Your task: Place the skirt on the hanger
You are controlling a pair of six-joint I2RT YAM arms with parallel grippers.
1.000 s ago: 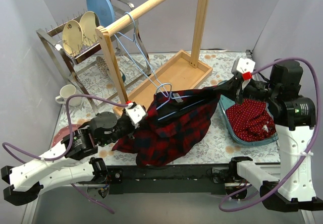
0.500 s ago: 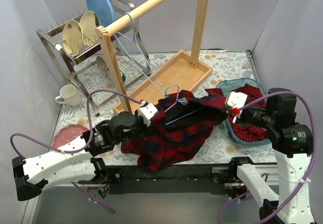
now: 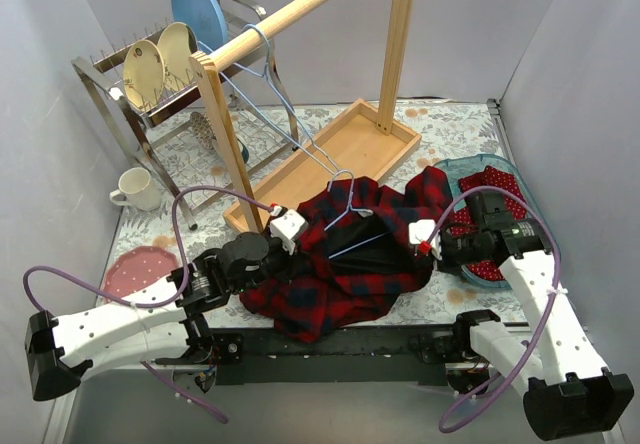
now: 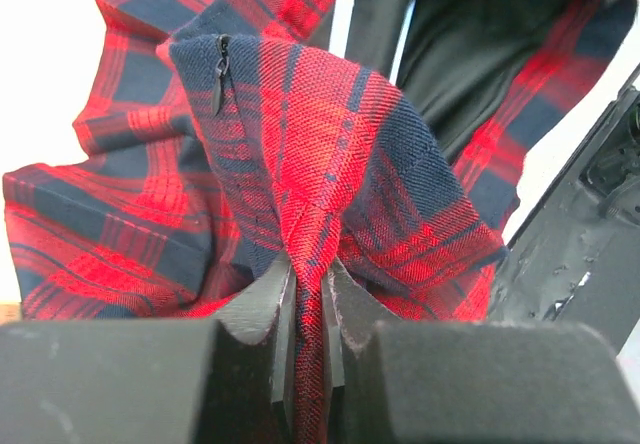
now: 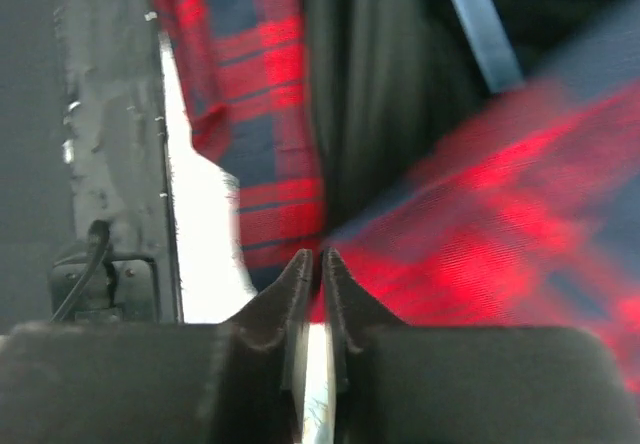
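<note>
Only wrist views show it: left end effector (image 4: 310,264) pinches skirt (image 4: 300,134); right end effector (image 5: 316,256) narrow, grip unclear.

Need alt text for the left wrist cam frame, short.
The left tool is pinched shut on a fold of the red and navy plaid fabric skirt, which fills most of the view. A dark zipper pull hangs near the fold's top left, and black lining shows at upper right.

Red-and-navy plaid skirt (image 3: 330,289) lies crumpled, blue wire hanger (image 3: 351,204) partly tucked inside.
</note>
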